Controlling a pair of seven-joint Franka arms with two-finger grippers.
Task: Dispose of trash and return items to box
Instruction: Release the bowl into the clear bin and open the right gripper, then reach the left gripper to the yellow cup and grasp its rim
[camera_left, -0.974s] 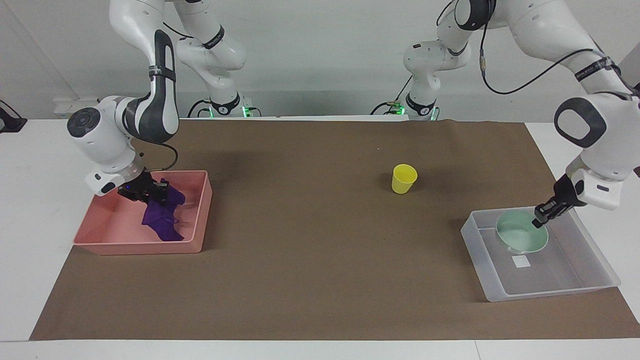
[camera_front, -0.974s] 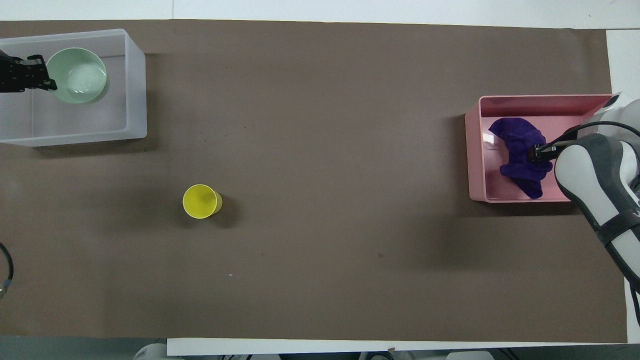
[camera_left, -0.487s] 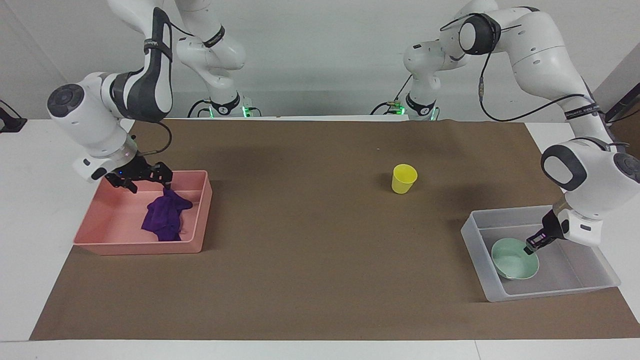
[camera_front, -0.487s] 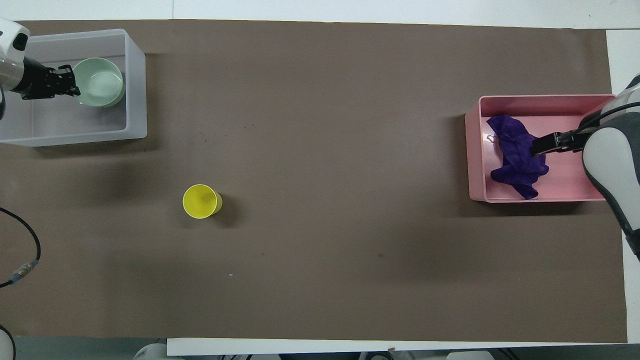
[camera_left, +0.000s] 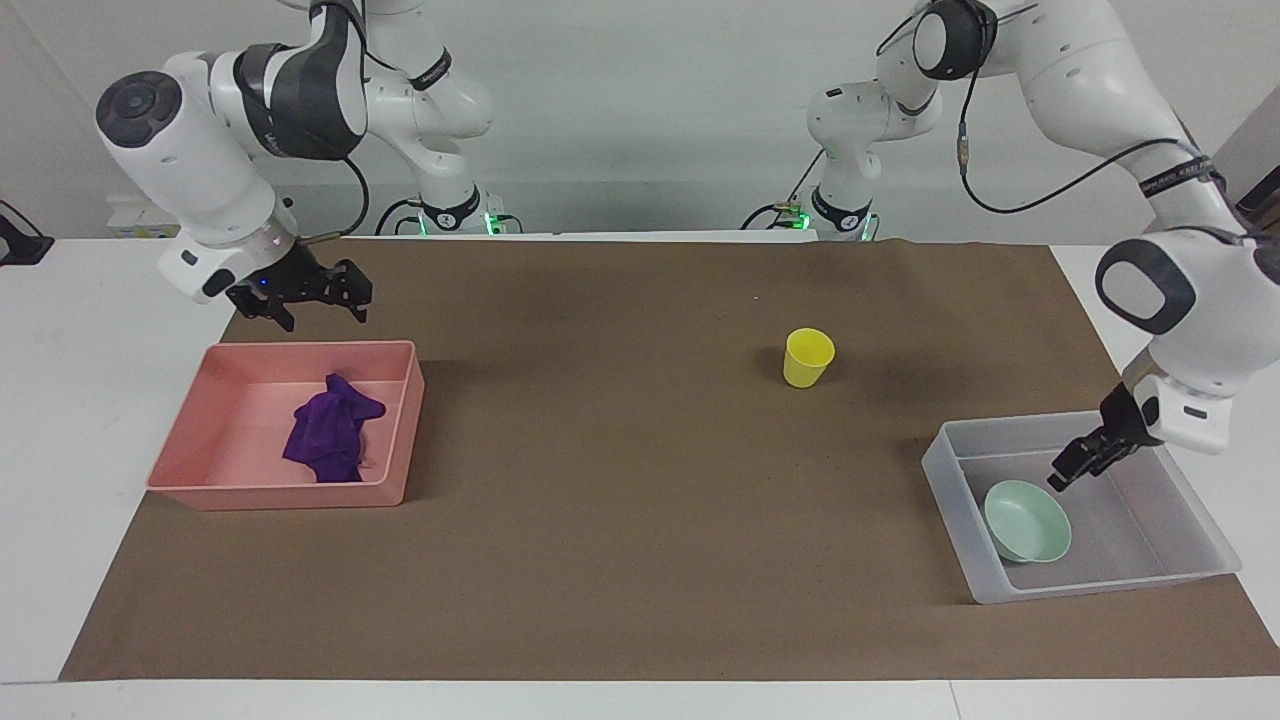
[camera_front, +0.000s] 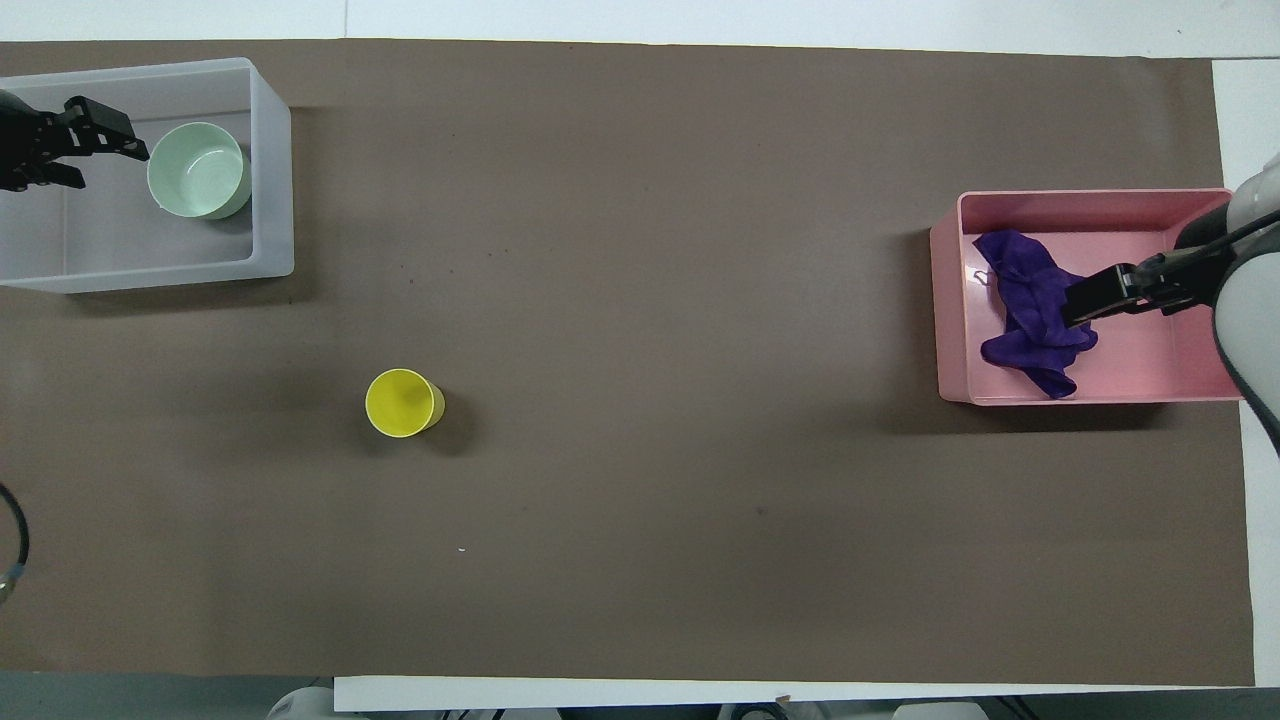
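Observation:
The purple rag (camera_left: 330, 438) lies crumpled in the pink tray (camera_left: 395, 490); it also shows in the overhead view (camera_front: 1030, 320). My right gripper (camera_left: 322, 312) is open and empty, raised high above the pink tray, clear of the rag. The mint-green bowl (camera_left: 1027, 520) sits upright in the clear tray (camera_left: 945, 470), covering the sticker. My left gripper (camera_left: 1072, 472) is open well above the tray floor beside the bowl (camera_front: 198, 170), not touching it. The yellow cup (camera_left: 808, 357) stands upright on the brown mat, between the trays and nearer the clear tray.
The brown mat (camera_left: 620, 520) covers most of the white table. The pink tray (camera_front: 945, 300) is at the right arm's end and the clear tray (camera_front: 270, 200) at the left arm's end. The cup (camera_front: 403, 402) stands alone on the mat.
My right gripper let go of the rag and rose out of the pink tray. My left gripper set the bowl down in the clear tray, opened and drew slightly back.

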